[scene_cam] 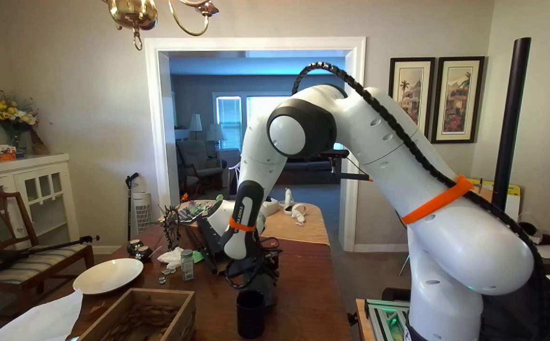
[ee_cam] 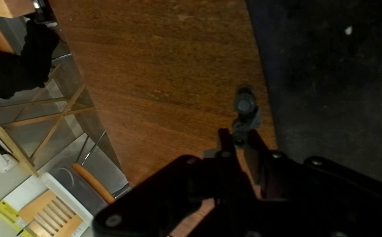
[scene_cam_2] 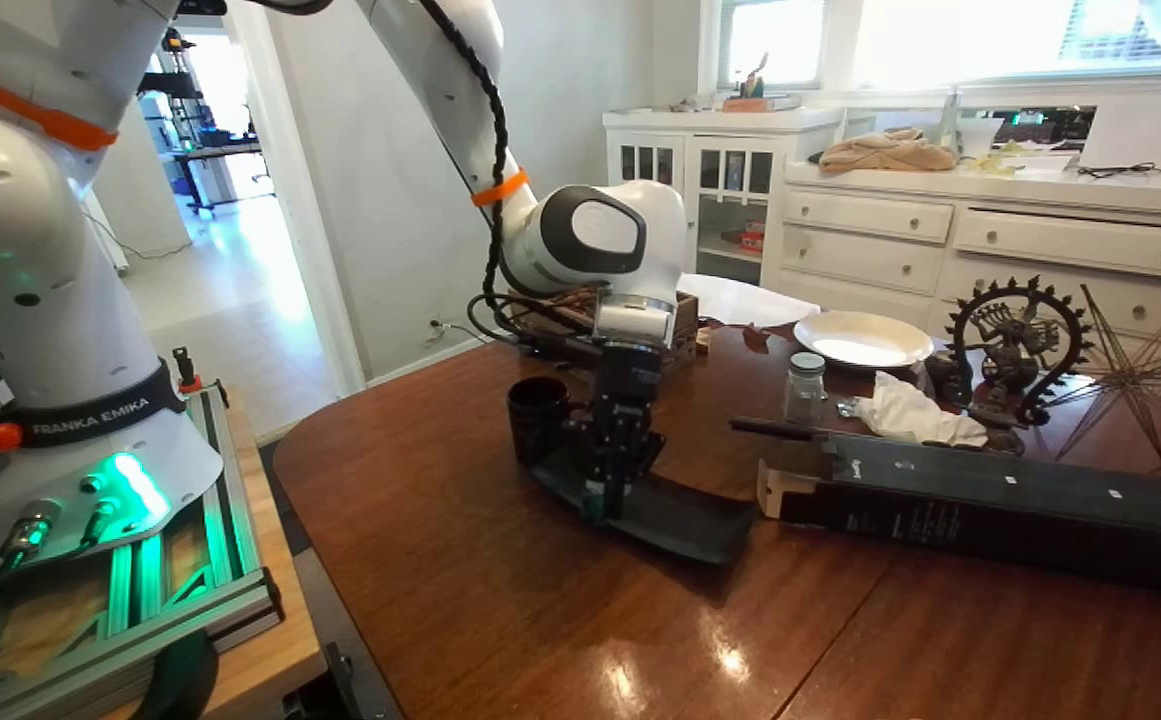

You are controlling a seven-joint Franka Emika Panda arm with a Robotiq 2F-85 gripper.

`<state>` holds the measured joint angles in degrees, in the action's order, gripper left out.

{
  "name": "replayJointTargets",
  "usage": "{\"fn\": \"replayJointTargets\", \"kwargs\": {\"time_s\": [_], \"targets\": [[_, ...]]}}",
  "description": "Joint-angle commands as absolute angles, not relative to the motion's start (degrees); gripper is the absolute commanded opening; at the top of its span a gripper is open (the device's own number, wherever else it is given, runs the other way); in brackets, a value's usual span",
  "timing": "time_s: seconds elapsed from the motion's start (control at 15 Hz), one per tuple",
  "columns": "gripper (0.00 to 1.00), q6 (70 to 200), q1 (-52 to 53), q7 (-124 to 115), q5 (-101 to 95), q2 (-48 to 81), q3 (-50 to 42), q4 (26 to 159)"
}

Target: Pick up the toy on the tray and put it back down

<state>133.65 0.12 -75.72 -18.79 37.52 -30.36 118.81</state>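
The toy is a small grey figure with rounded, jointed-looking parts. In the wrist view it lies at the fingertips, with its lower end between them. My gripper has its fingers close together and looks shut on that end. The tray is black and curved and lies on the table. It fills the right of the wrist view; the toy appears beside its edge. In an exterior view the gripper points down over the tray's near edge. I cannot tell whether the toy touches the tray. The toy is too dark to make out in the exterior views.
A black cup stands at the tray's end. A long black box lies past its opposite end. A glass jar, a white plate, a metal statue and a wooden crate stand on the table.
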Motion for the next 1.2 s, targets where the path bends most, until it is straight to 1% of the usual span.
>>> {"fn": "replayJointTargets", "kwargs": {"time_s": [0.0,1.13], "targets": [[0.04,134.7,-0.8,-77.8,-20.7,39.1,-29.7,117.8],[0.04,133.0,-1.7,-78.2,-20.0,40.8,-29.8,117.2]]}}
